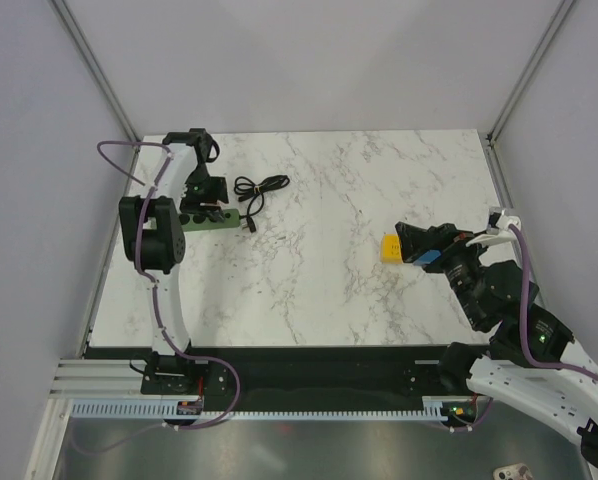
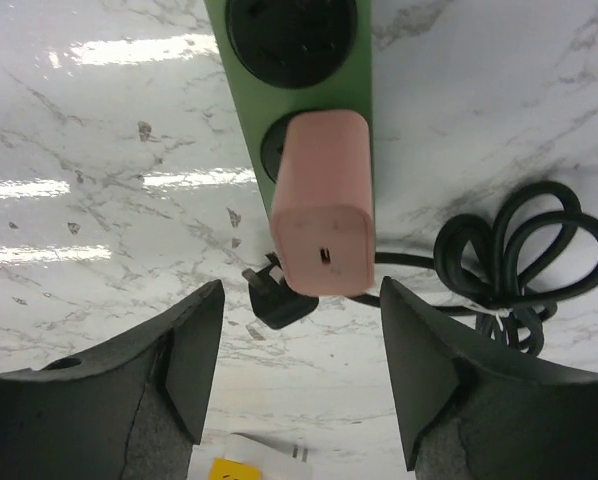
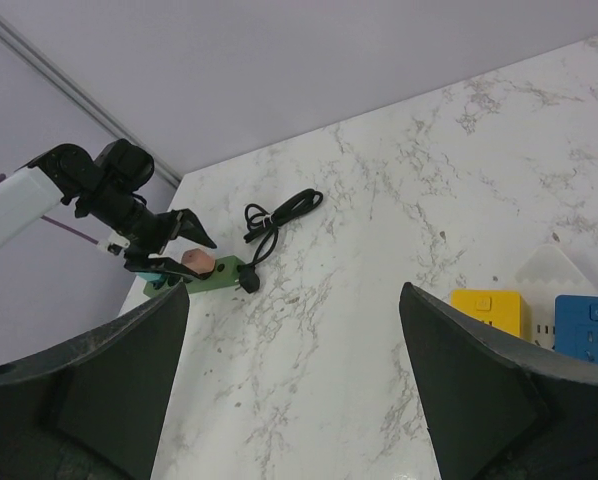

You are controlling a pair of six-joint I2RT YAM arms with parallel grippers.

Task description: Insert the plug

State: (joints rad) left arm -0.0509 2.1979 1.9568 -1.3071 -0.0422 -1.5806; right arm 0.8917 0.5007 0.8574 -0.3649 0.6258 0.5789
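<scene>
The green power strip (image 1: 217, 221) lies at the far left. In the left wrist view the strip (image 2: 364, 90) holds a pink cube-like plug (image 2: 321, 205) standing in a socket. The right wrist view shows the strip (image 3: 219, 277) with the pink plug (image 3: 197, 262) and a small teal piece (image 3: 153, 281) at its left end, half hidden under my left gripper. My left gripper (image 2: 299, 292) is open and empty just above the strip (image 1: 207, 203). My right gripper (image 3: 294, 292) is open and empty at the right (image 1: 407, 243).
A coiled black cable (image 1: 260, 188) lies beside the strip, its black plug end (image 2: 279, 302) on the marble. A yellow block (image 1: 388, 247) and a blue block (image 3: 587, 328) sit under my right gripper, with a white object (image 3: 549, 271) beside them. Walls stand close on both sides.
</scene>
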